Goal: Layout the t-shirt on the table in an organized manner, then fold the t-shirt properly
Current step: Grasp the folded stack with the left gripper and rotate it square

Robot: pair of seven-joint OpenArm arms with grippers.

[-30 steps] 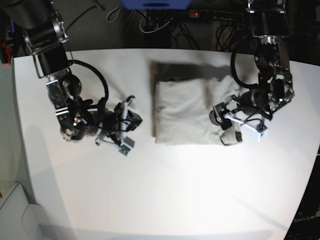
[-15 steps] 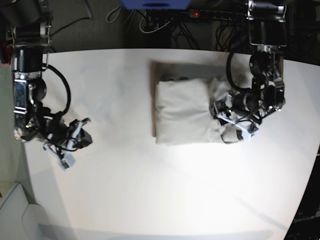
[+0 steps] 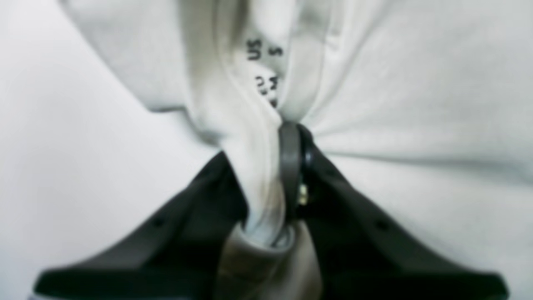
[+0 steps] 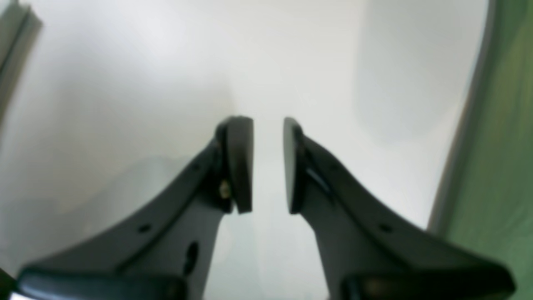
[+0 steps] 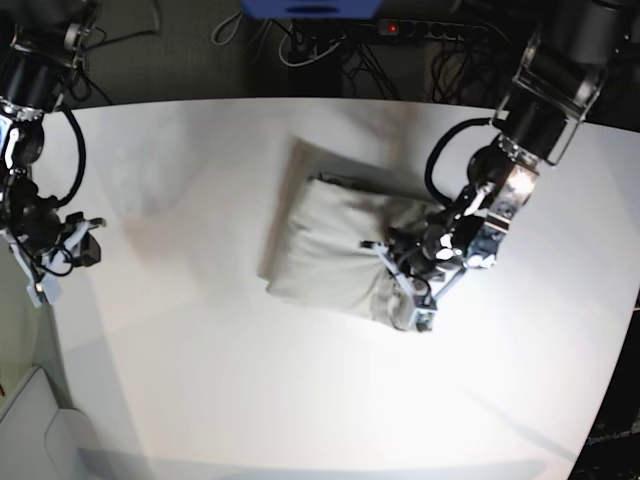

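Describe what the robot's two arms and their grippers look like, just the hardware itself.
Both arms are black and silver-grey segmented metal with looping black cables at the joints. The left gripper has dark matte fingers tapering to flat grey pads, with small round holes in the finger bodies. The right gripper matches: two straight dark fingers with flat narrow pads and a small brass-coloured screw.

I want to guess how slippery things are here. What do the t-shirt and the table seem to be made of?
The t-shirt looks like soft matte knit cloth, probably cotton: it bunches into folds where the left gripper pinches it, and a printed size mark shows inside. The table looks like a hard, smooth white top, perhaps laminate or plastic: it throws glossy glare.
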